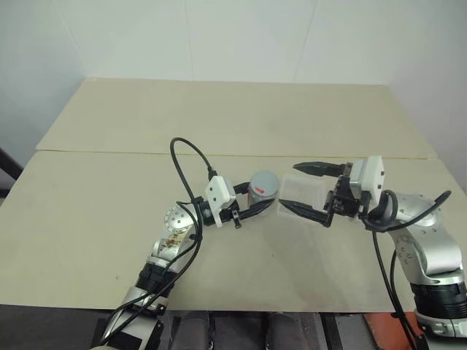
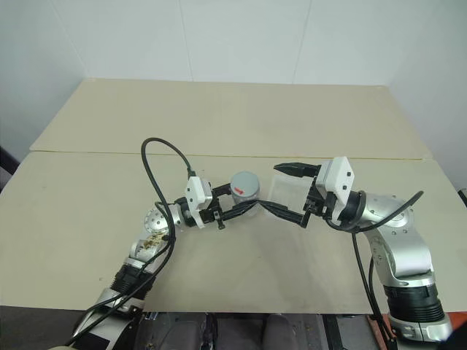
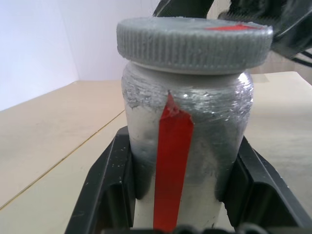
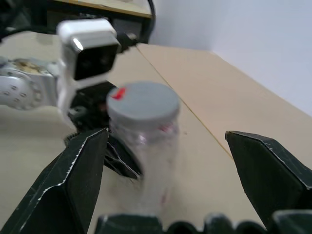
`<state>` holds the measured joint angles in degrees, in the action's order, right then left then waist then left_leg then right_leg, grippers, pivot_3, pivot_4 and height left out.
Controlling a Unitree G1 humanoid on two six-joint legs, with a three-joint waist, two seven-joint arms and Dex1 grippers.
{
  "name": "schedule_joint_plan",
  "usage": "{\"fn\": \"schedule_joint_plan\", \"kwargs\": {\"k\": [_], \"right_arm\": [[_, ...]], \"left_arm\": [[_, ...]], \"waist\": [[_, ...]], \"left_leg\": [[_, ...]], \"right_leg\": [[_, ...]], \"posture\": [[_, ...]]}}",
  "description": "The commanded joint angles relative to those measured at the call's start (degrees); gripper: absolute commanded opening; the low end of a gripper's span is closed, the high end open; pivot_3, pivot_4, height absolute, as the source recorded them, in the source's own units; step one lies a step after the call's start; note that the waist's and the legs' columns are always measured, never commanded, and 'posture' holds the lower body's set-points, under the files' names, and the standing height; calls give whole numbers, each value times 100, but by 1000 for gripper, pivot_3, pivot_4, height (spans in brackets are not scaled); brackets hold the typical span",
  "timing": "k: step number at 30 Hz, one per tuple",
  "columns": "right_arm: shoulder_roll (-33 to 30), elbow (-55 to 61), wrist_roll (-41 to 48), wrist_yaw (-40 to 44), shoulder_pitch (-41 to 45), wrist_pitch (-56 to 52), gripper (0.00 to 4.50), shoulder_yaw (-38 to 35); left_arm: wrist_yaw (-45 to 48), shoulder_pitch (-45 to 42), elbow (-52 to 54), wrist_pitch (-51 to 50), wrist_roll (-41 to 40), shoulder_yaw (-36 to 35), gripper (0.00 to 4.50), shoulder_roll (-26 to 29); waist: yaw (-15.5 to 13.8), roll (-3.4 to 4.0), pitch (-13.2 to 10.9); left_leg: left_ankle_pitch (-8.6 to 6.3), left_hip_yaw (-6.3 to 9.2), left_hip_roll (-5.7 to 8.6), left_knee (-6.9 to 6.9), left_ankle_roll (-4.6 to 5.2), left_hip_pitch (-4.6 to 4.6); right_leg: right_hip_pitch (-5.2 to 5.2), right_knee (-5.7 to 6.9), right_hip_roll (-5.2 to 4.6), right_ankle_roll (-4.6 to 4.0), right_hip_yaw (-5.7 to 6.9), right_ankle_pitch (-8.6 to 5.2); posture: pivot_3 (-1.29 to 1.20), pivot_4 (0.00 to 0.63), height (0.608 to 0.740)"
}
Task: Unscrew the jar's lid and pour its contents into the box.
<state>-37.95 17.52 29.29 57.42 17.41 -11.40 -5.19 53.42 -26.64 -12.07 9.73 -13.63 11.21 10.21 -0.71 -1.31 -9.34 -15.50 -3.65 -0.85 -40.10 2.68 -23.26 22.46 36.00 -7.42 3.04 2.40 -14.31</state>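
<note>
Jar (image 1: pixel 263 191) upright above desk (image 1: pixel 109 219), clamped low on its body between both fingers of left pincer (image 1: pixel 268 206). Lid (image 3: pixel 194 43) seated on jar, red mark up. Right pincer (image 1: pixel 298 188) just right of jar, spread wide, holding nothing, fingertips short of lid. Box (image 1: pixel 305 192) on desk right of jar, between the spread right fingers. Contents not discernible.
</note>
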Motion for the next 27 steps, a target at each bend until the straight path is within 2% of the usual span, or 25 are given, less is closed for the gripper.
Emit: {"fn": "schedule_joint_plan", "kwargs": {"k": [1,11,24,27], "right_arm": [[54,315,105,-215,160,-236,4466,48],[509,197,-248,-442,503,-215,4466,658],[630,-11,-317,-371,726,-388,4466,686],[645,-14,-268,-370,736,-413,3897,648]], "left_arm": [[-7,-17,119,124,-30,-8,1915,-31],[-23,-2,179,104,-29,12,1915,-51],[-147,21,257,-9,-130,-43,1915,-135],[-124,24,212,55,-56,-7,1915,-106]], "waist": [[-1,0,0],[1,0,0],[-4,0,0],[-2,0,0]], "left_leg": [[0,0,0,0,0,0],[-1,0,1,0,1,1],[2,1,1,-1,-3,-1],[2,0,1,-1,-3,-1]], "right_leg": [[0,0,0,0,0,0],[2,2,0,0,0,0],[1,6,0,0,2,0],[1,5,0,0,2,0]], "posture": [[0,150,740],[0,150,740],[0,150,740],[0,150,740]]}}
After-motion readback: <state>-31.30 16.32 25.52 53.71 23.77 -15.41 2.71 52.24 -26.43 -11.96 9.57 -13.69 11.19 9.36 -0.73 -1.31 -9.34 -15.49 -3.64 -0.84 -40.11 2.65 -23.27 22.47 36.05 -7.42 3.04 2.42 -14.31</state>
